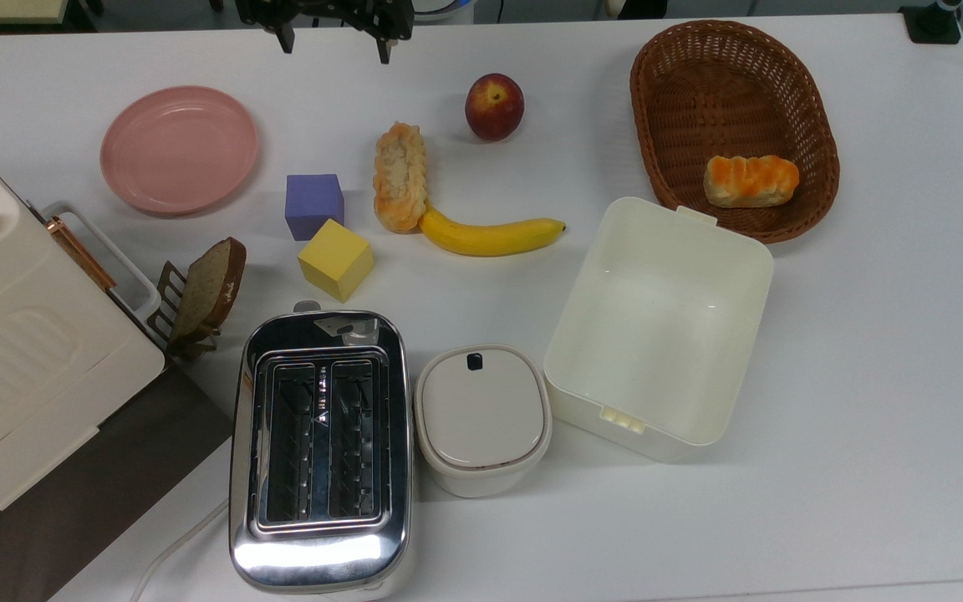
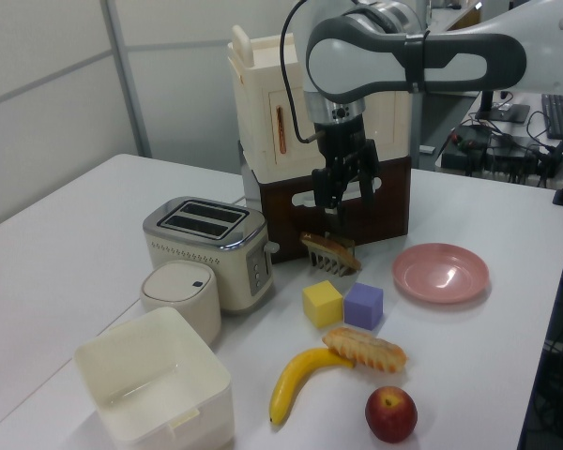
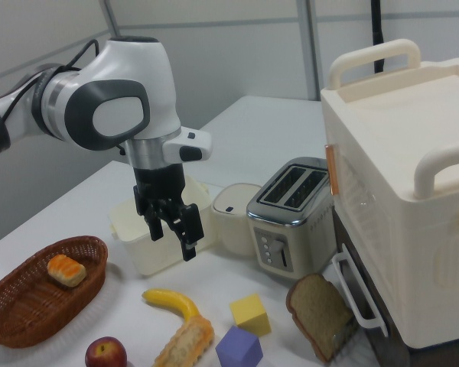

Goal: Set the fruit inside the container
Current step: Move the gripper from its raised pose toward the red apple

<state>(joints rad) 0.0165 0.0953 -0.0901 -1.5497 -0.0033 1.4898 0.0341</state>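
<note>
Listed from the top view's left to its right:

- Cream appliance box with handles, sitting at the far left edge of the white table.
- Pink plate, lying bare near the table's far edge.
- Bread slice leaning in a small rack, just beside the box.
- Purple cube and yellow cube, sitting close together, corners nearly touching.
- Chrome toaster, standing at the near edge, slots facing up.
- Gripper, hanging above the table's far edge, fingers spread apart and holding nothing; in the right view the gripper is hovering in front of the container, well above the table.
- Long pastry, its near end touching the banana.
- White lidded pot with black knob, sitting between toaster and container.
- Fruit, dark red with yellow patches, resting on the table beyond the banana, well apart from the container and from the gripper.
- Container, cream-white, standing open just right of the pot, its far corner close to the basket.
- Brown wicker basket, holding an orange-topped bun.
</note>
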